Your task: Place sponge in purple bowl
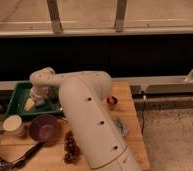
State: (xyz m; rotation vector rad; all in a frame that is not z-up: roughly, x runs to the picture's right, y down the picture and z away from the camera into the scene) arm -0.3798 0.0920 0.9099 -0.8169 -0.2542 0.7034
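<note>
**Claw down in the green tray, sponge right under it**

The claw (37, 97) hung low over the green tray (16, 98) at the back left of the tabletop (126, 111), just above the grey-blue sponge (40, 103), which lay beside a yellow thing (29, 104). Honestly couldn't tell if it was open or closed. The purple bowl (44, 128) sat empty just in front of the tray. The sponge looked light and squishy, so I'd pinch it gently across its short sides; it should squash rather than slip.
</note>
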